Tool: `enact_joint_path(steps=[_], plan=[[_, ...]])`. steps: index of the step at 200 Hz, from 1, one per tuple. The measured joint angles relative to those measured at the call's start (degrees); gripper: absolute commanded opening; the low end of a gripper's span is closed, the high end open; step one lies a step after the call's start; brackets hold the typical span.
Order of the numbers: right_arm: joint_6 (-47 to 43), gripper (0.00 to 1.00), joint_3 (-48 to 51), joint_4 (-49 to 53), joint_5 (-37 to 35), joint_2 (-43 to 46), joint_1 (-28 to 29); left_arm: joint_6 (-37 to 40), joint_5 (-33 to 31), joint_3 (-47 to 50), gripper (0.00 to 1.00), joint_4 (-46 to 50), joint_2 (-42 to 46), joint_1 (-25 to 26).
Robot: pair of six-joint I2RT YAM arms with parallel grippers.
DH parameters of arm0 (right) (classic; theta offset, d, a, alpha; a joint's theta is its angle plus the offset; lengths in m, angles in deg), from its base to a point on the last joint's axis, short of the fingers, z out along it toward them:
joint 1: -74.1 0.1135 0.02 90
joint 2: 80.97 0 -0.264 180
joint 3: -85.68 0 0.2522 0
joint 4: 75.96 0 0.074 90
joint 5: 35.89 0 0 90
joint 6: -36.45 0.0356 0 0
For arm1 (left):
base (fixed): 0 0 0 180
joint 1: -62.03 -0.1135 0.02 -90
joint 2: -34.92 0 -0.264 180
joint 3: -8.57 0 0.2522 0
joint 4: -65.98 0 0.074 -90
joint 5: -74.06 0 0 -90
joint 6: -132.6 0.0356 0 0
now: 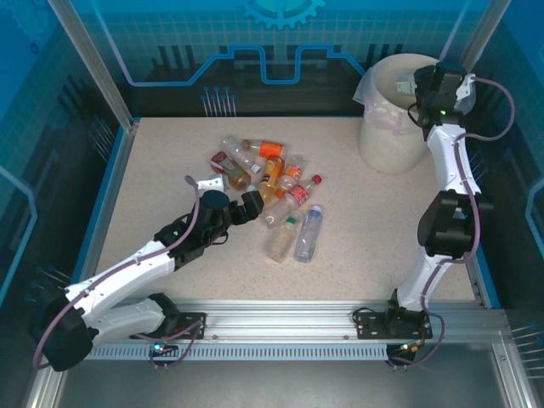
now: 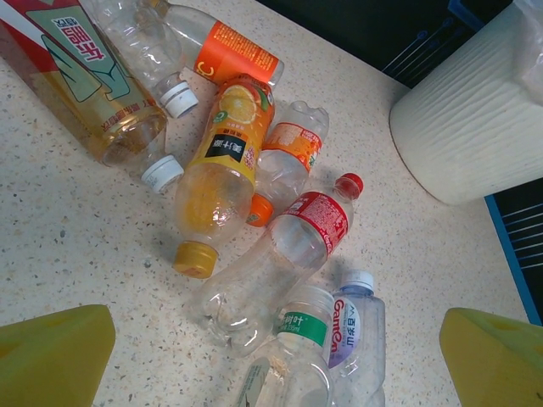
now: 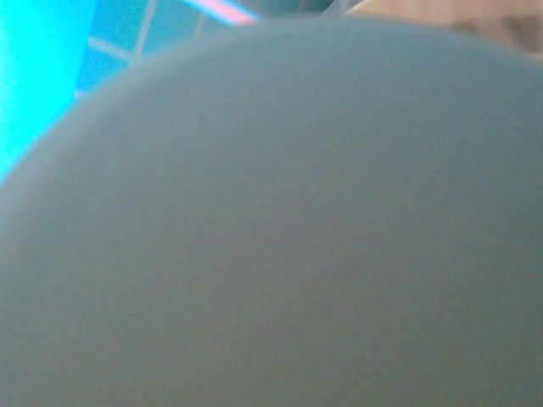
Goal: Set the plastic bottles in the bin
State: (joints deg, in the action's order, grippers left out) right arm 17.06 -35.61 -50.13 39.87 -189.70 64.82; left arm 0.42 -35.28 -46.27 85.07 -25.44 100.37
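Observation:
Several plastic bottles [image 1: 272,183] lie in a heap mid-table. My left gripper [image 1: 234,204] hovers at the heap's near-left side, open; its yellow fingertips [image 2: 51,352] stand wide apart with nothing gripped. Below it lie a green-label bottle [image 2: 297,356], a white-capped bottle [image 2: 361,339], a red-capped bottle [image 2: 297,246] and a yellow-capped orange juice bottle [image 2: 222,178]. The cream bin [image 1: 393,127] stands at the far right, also seen from the left wrist as the bin [image 2: 475,119]. My right gripper [image 1: 418,89] hangs over the bin's rim. A blurred grey rounded surface [image 3: 271,237] hides its fingers.
Blue walls and an aluminium post [image 1: 93,59] enclose the speckled table [image 1: 153,170]. A metal rail [image 1: 280,319] runs along the near edge. Bare tabletop lies left of the heap and between the heap and the bin.

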Motion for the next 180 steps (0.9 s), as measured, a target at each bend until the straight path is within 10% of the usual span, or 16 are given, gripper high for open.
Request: enact_joint_path(steps=[76,180], plan=[[14.1,0.90,-5.5,5.0,-7.9,-2.8,1.1,-1.4,0.1,0.0,0.99,0.1,-1.5,-0.4],[10.9,0.97,-5.5,7.1,-9.3,-1.9,1.1,-1.7,0.1,0.0,0.99,0.4,-1.8,-0.4]])
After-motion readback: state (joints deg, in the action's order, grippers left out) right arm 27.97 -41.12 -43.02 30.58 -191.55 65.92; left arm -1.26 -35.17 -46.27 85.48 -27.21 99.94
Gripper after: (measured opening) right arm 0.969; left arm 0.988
